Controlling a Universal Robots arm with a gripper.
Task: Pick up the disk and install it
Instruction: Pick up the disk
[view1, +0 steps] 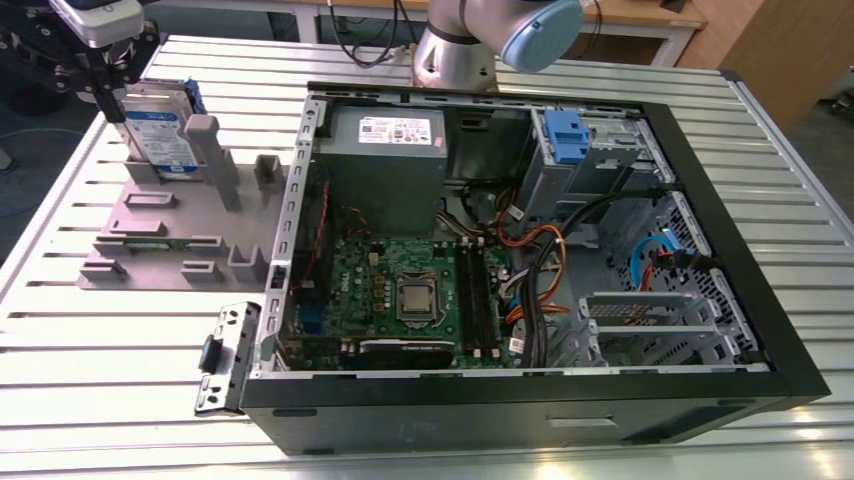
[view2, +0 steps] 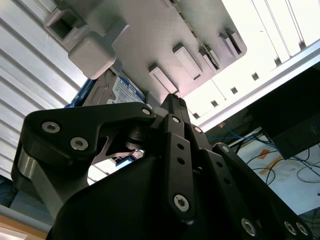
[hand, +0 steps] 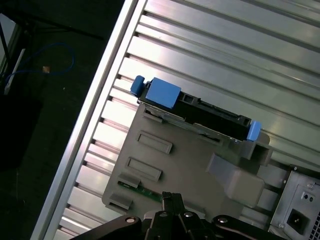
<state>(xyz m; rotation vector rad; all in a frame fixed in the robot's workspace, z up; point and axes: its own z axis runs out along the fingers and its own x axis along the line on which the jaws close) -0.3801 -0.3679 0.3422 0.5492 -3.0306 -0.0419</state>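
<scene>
The disk (view1: 160, 135) stands on edge in a slot of the grey fixture plate (view1: 147, 235) at the exterior view's far left, its white-and-blue label facing out and its blue bracket along the sides. My gripper (view1: 114, 85) hangs just above and beside its top edge, holding nothing. In the first wrist view the disk (hand: 200, 112) appears edge-on with blue bracket ends, apart from the gripper (hand: 172, 197), whose fingertips sit together. In the second wrist view the gripper (view2: 172, 100) is shut, with the disk's label (view2: 125, 90) beyond it.
An open computer case (view1: 747, 330) lies to the exterior view's right of the fixture, with a grey power-supply box (view1: 387, 150), motherboard (view1: 400, 290), a drive cage with a blue latch (view1: 567, 135) and loose cables. A small metal bracket (view1: 224, 355) lies on the slatted table.
</scene>
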